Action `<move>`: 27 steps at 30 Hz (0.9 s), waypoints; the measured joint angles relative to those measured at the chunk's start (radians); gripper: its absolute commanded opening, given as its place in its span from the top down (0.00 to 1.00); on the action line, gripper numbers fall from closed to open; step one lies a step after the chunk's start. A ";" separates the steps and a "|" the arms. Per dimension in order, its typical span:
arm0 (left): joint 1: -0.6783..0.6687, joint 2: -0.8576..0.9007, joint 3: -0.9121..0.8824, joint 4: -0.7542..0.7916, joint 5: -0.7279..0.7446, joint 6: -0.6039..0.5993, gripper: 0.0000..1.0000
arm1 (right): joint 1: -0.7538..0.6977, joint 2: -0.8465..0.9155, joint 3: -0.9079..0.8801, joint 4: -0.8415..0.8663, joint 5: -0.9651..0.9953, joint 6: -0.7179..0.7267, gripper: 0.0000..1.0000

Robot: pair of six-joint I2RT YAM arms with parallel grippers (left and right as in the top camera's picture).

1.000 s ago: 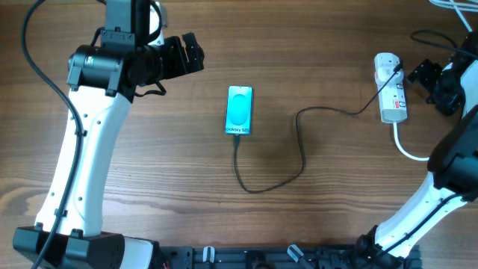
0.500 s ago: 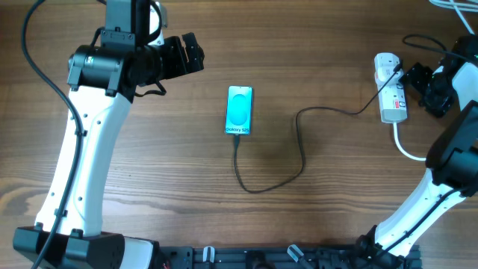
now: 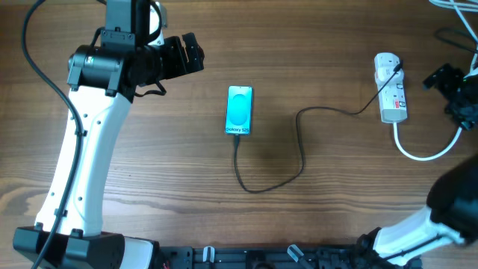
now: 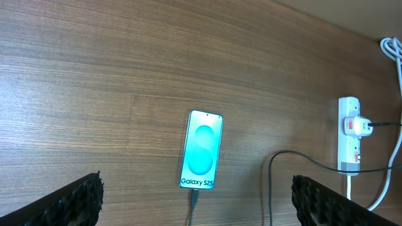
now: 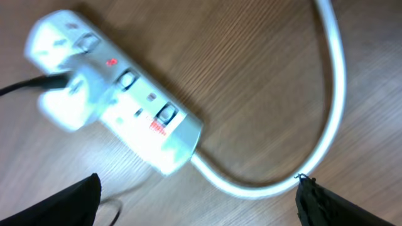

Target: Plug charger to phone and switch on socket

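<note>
The phone (image 3: 240, 110) lies flat mid-table, cyan screen up; it also shows in the left wrist view (image 4: 202, 150). The thin black charger cable (image 3: 276, 179) runs from the phone's near end in a loop to a white plug seated in the socket (image 3: 390, 97). The socket also shows in the right wrist view (image 5: 119, 103), blurred, with a red light lit. My left gripper (image 3: 193, 53) is open and empty, up and left of the phone. My right gripper (image 3: 448, 82) is open and empty, just right of the socket, apart from it.
The socket's thick white cord (image 3: 426, 153) curves off to the right and crosses the right wrist view (image 5: 326, 107). Both arms' white links stand at the left and right table sides. A black rail runs along the front edge.
My right gripper moved in to the socket half a second ago, then drew back to the right, away from it. The white cord stayed in place. The left arm, phone and cable stayed still.
</note>
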 measured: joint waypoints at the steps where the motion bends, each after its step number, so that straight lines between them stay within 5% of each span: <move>1: 0.000 0.000 0.000 0.000 0.000 0.000 0.00 | 0.002 -0.050 0.000 -0.027 0.000 0.000 0.00; 6: 0.000 0.000 0.000 -0.001 0.000 0.000 0.00 | 0.039 -0.324 -0.056 -0.052 0.000 0.003 0.00; 16: 0.000 0.000 -0.001 0.000 0.000 0.000 0.00 | 0.225 -0.929 -0.503 0.093 0.000 -0.003 0.00; 27: 0.000 0.000 -0.001 0.000 -0.001 0.000 0.00 | 0.225 -0.976 -0.514 0.054 0.000 0.027 0.00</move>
